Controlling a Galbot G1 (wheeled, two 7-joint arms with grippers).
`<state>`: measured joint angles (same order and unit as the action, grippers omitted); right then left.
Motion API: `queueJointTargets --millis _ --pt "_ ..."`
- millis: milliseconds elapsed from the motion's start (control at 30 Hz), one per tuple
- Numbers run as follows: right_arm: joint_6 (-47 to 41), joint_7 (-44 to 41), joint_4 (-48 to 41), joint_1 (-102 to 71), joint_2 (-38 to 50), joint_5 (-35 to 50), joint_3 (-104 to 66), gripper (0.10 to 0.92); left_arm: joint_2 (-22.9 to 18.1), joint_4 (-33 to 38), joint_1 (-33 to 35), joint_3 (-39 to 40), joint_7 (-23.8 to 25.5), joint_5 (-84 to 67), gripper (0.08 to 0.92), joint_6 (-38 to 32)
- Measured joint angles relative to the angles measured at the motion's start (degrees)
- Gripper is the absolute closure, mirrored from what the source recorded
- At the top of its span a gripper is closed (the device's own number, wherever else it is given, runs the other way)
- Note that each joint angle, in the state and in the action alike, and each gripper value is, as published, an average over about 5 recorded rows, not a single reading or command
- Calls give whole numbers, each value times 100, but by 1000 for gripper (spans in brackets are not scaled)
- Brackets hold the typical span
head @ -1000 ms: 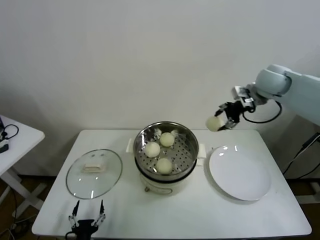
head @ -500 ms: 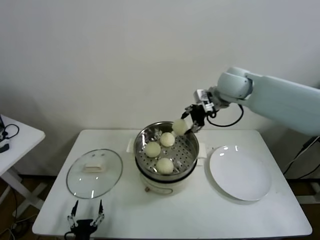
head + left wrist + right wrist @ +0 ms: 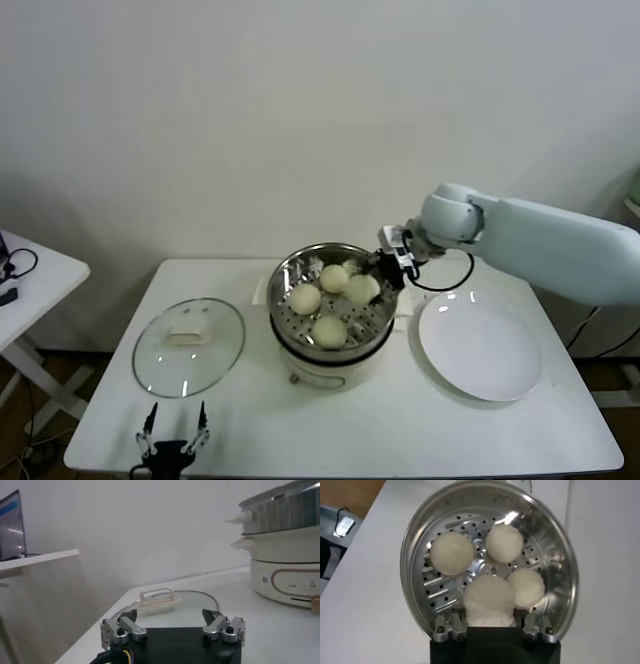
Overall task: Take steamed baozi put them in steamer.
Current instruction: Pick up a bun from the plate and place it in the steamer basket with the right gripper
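Observation:
The steel steamer (image 3: pixel 372 258) stands on its cream pot base (image 3: pixel 335 368) mid-table. Three baozi lie inside it (image 3: pixel 305 298) (image 3: pixel 334 278) (image 3: pixel 329 331). My right gripper (image 3: pixel 372 284) is shut on a fourth baozi (image 3: pixel 360 289) and holds it low inside the steamer's right side. In the right wrist view this baozi (image 3: pixel 489 600) sits between my fingers above the perforated bottom (image 3: pixel 437 582), beside the other three (image 3: pixel 452 553) (image 3: pixel 504 543) (image 3: pixel 527 587). My left gripper (image 3: pixel 173 436) is parked open and empty at the table's front left edge.
A glass lid (image 3: pixel 188 346) lies on the table left of the steamer, also in the left wrist view (image 3: pixel 165 599). A white plate (image 3: pixel 480 346) lies right of the steamer. A small side table (image 3: pixel 30 272) stands far left.
My right gripper has carried the baozi from high above the plate leftward and down into the steamer's right side. The left arm has not moved.

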<state>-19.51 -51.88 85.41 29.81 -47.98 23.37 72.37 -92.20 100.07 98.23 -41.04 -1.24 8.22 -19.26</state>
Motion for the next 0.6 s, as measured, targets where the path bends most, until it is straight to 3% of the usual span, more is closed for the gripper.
queueJointTargets --millis 367,600 --pt "32 65 -87 -313 -3 -306 -97 378 0 -39 -17 -6 -6 -1 177 -17" --pt "32 82 -87 -341 8 -309 -178 237 0 -44 -29 -23 -6 -11 177 -19"
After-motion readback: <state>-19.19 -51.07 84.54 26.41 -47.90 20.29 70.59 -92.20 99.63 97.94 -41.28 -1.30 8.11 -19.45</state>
